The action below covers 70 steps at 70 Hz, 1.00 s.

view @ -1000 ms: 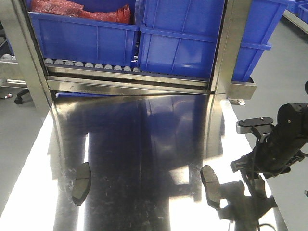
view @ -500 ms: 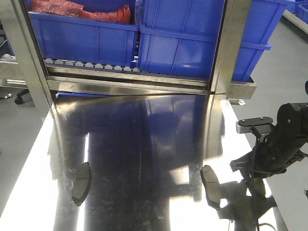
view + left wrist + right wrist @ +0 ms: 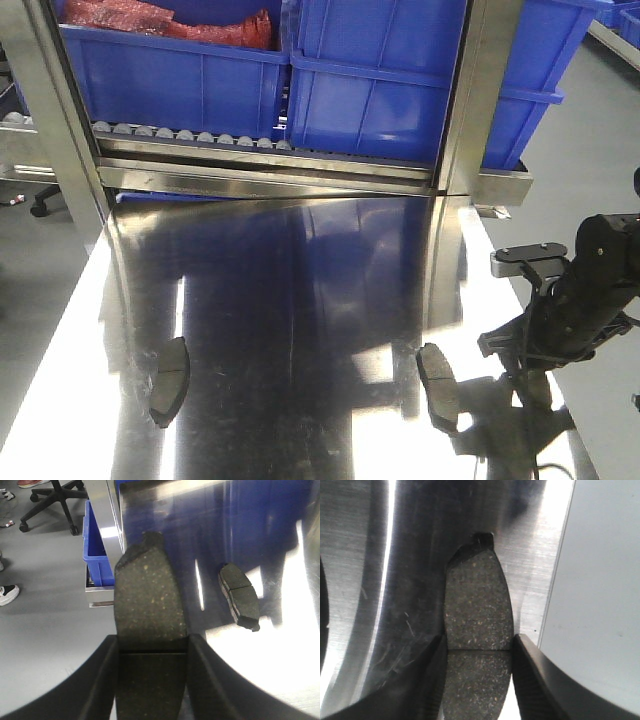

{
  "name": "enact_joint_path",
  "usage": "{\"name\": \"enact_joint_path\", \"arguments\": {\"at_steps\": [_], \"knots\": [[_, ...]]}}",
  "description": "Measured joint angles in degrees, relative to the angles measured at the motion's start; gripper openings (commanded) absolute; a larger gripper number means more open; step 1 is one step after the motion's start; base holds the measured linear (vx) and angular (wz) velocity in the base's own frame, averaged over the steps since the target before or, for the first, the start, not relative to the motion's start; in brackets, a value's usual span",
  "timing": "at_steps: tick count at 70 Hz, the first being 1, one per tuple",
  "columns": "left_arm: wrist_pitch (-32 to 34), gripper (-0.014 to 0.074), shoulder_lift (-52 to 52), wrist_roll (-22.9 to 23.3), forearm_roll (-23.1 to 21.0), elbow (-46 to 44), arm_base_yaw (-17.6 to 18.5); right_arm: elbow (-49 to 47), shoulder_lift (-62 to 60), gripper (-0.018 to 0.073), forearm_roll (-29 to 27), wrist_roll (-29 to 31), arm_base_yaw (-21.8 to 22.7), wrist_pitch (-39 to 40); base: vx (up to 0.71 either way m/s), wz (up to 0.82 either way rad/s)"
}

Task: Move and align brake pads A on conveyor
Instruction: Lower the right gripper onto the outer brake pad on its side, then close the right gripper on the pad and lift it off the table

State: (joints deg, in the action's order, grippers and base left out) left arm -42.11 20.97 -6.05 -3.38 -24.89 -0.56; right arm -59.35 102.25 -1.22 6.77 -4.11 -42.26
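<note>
The left-held brake pad [image 3: 147, 595] ran off the bottom edge inside the left gripper [image 3: 152, 639], and the right-held brake pad [image 3: 477, 595] did likewise in the right gripper [image 3: 480, 637]. A dark sliver [image 3: 322, 610] at that view's left edge was too clipped to name.

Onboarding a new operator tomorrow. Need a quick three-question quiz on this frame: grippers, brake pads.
1. True or false: the left gripper is empty.
2. How many pads lie loose on the steel table, front view?
3. The right gripper holds: A) nothing B) one pad C) two pads.
Key: 1. False, it clamps the left-held pad. 2. Two: left loose pad, right loose pad. 3. B, the right-held pad.
</note>
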Motion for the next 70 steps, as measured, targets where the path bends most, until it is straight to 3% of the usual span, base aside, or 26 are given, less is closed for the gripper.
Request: {"name": "enact_joint_path", "arguments": {"at_steps": [70], "knots": [[0.0, 0.0156, 0.0, 0.0, 0.0, 0.0, 0.0, 0.0, -3.54, 0.0237, -0.41, 0.0, 0.0, -0.45, 0.0, 0.0]]}}
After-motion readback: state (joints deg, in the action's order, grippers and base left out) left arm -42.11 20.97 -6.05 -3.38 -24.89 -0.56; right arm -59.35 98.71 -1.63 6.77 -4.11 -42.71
